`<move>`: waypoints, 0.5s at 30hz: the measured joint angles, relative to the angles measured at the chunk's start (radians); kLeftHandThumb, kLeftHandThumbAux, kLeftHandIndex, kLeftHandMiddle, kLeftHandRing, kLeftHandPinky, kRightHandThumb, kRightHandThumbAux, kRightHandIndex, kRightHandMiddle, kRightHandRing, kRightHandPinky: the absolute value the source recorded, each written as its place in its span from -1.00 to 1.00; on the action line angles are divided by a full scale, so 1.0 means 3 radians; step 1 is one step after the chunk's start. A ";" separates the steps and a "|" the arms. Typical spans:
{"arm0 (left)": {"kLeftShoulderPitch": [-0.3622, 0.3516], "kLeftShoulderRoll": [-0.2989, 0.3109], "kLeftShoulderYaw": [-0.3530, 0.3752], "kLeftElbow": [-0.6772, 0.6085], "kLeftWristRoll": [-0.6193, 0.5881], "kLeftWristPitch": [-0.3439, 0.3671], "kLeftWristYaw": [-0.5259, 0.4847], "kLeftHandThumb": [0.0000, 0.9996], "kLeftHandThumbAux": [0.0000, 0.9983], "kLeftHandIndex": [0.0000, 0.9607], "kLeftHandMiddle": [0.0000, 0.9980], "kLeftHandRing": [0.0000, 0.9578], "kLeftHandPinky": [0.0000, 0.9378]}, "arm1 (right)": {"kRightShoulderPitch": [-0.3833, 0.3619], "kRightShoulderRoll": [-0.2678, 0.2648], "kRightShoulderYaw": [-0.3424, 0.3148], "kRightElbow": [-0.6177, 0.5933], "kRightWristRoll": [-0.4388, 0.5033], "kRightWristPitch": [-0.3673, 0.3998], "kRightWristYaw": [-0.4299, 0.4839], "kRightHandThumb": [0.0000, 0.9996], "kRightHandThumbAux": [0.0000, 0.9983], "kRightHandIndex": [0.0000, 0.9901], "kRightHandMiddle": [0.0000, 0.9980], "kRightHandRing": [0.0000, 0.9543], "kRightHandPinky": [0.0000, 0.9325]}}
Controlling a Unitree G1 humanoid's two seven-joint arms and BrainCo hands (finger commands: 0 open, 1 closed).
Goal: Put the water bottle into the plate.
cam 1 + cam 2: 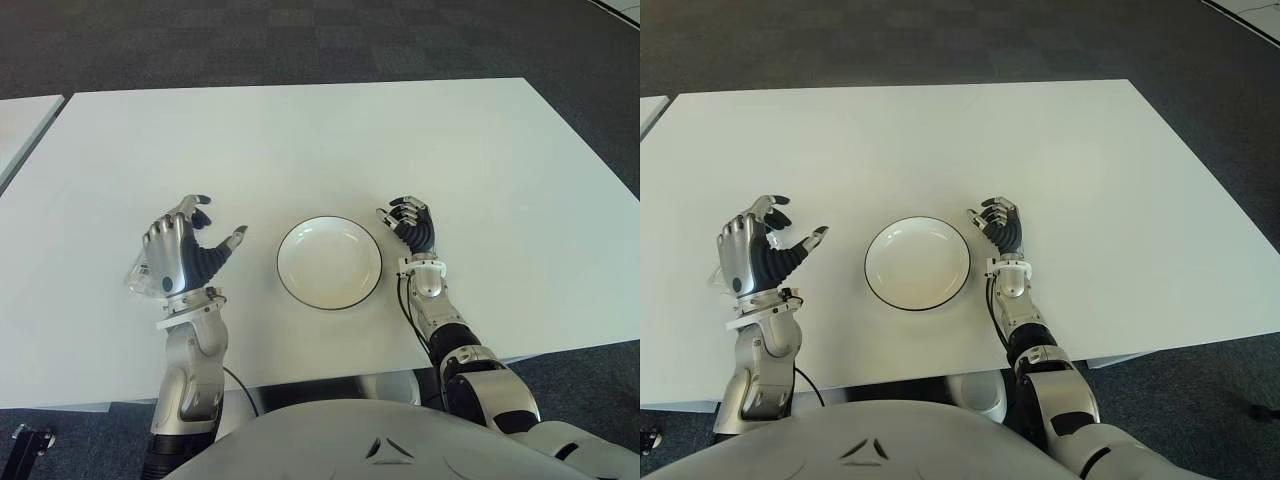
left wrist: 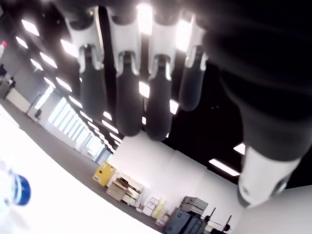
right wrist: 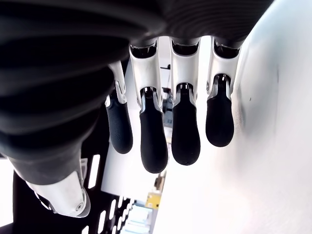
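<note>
Left hand point(image 1: 180, 255), fingers released, beside the clear water bottle point(image 1: 137, 277) near the desk's point(image 1: 300, 140) front edge; white plate point(image 1: 329, 262) between it and the released right hand point(image 1: 412, 225).

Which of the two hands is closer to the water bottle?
The left hand, left of the plate: the clear water bottle shows just behind it, its blue cap in the left wrist view. The right hand shows on the plate's other side, holding nothing.
</note>
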 measured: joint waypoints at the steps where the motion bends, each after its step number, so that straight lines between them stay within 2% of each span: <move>1: -0.0026 0.0034 0.0020 0.0049 0.0025 0.0026 0.0050 -0.13 0.35 -0.90 -0.85 -0.87 -0.89 | 0.0000 0.0000 0.0001 -0.0001 -0.0001 0.0000 0.0000 0.42 0.46 -0.12 0.25 0.34 0.37; 4: -0.0073 0.0070 0.0042 0.0128 0.0140 0.0155 0.0160 -0.13 0.15 -0.97 -0.95 -0.96 -0.96 | 0.0000 0.0001 0.0002 -0.0003 -0.0003 0.0000 -0.0003 0.42 0.46 -0.12 0.25 0.34 0.36; 9: -0.0076 0.0053 0.0028 0.0189 0.0284 0.0474 0.0198 -0.05 -0.16 -1.00 -0.99 -0.99 -1.00 | 0.0000 0.0004 0.0004 -0.0003 -0.0004 0.0001 -0.0010 0.42 0.46 -0.12 0.25 0.33 0.36; 12: -0.0083 0.0033 0.0004 0.0216 0.0351 0.0703 0.0134 0.01 -0.37 -1.00 -1.00 -1.00 -1.00 | 0.0000 0.0010 0.0004 -0.0004 -0.0004 0.0004 -0.0012 0.42 0.46 -0.12 0.24 0.33 0.36; 15: -0.0126 0.0028 -0.0003 0.0270 0.0395 0.0943 0.0005 0.06 -0.46 -1.00 -1.00 -1.00 -1.00 | -0.0001 0.0011 0.0002 -0.0004 -0.0002 0.0005 -0.0013 0.42 0.46 -0.12 0.24 0.32 0.36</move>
